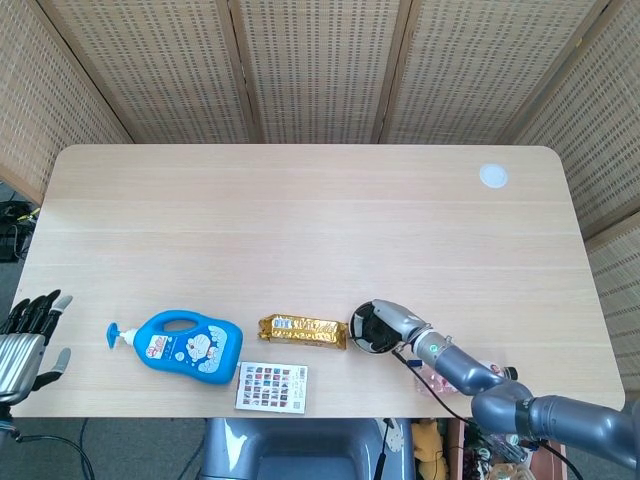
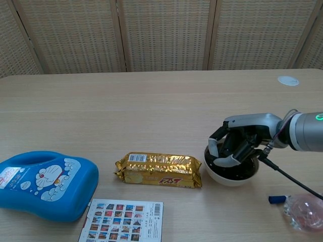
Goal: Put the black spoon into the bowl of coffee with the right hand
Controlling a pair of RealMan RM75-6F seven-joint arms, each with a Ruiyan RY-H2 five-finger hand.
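The white bowl of coffee (image 2: 230,177) stands near the table's front edge, right of centre; the head view shows the bowl (image 1: 362,331) too. My right hand (image 2: 237,143) hangs low over the bowl with its fingers curled down inside the rim. A dark shape in its grip looks like the black spoon, mostly hidden by the fingers. The right hand (image 1: 398,323) covers the bowl's right side in the head view. My left hand (image 1: 24,340) sits off the table's front left corner, fingers apart and holding nothing.
A gold snack pack (image 2: 159,170) lies just left of the bowl. A blue Doraemon bottle (image 2: 43,184) and a picture card (image 2: 123,221) lie at the front left. A crumpled pink bag (image 2: 305,212) and a small blue item (image 2: 276,199) sit front right. A white disc (image 2: 288,80) lies far right.
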